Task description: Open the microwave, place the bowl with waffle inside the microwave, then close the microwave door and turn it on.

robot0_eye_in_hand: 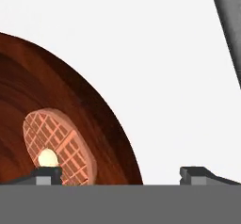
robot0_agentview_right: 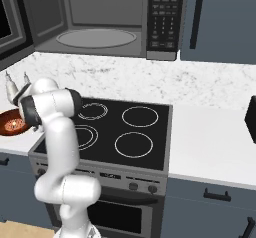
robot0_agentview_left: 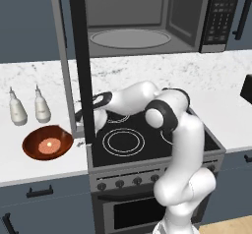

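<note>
One big thing stands open already: the microwave (robot0_agentview_left: 147,19), its microwave door (robot0_agentview_left: 78,61) swung out to the left and hanging near the bowl (robot0_agentview_left: 47,143). Inside, the cavity looks free and wide. The bowl sits on the white counter (robot0_agentview_left: 29,166) left of the stove (robot0_agentview_right: 120,132), just beside the door's lower edge. It seems stiff, glossy, perhaps slippery; its rim is probably the best place to pinch. The gripper (robot0_eye_in_hand: 120,175) hovers over this rim, jaws spread wide. The waffle (robot0_eye_in_hand: 59,145) lies loose inside, so tilting may spill it.
</note>
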